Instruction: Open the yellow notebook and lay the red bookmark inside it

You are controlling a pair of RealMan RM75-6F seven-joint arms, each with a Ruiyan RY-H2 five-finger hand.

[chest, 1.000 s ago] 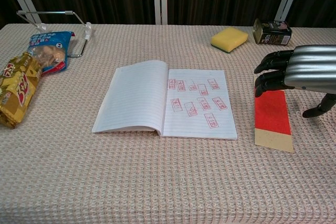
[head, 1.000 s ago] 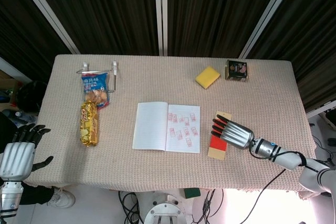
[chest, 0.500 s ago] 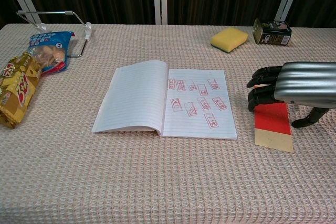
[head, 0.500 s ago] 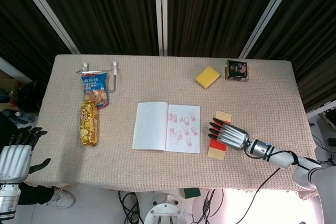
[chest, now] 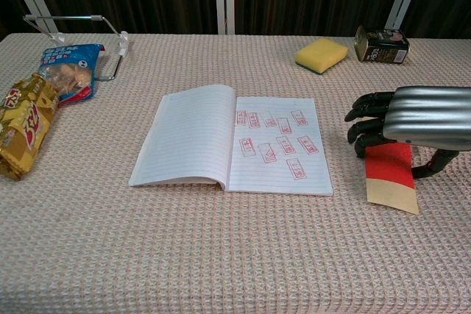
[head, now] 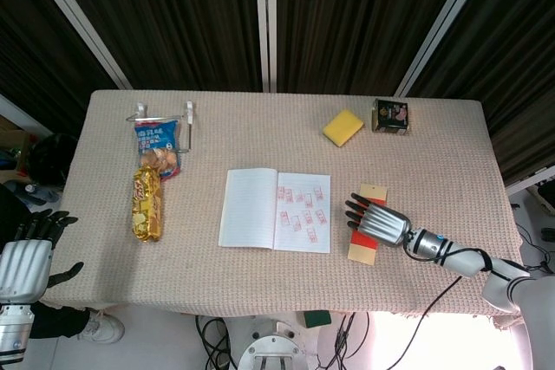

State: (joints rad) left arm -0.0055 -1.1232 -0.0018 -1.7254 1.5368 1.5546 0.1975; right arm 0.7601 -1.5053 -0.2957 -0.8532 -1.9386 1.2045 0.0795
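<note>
The left hand (head: 26,259) is off the table's (chest: 235,255) left edge at 8 o'clock, fingers apart, grasping nothing. The right hand (chest: 412,119) pinches the red bookmark (chest: 391,178), at 3 o'clock from the open notebook (chest: 232,141).

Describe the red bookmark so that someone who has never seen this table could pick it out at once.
Start at the open notebook in the middle of the table, then look just past its stamped page. There a flat strip, the red bookmark, lies under the right robot hand. It is the only red card with a plain tan lower end; the yellow sponge and dark tin sit farther back.
</note>
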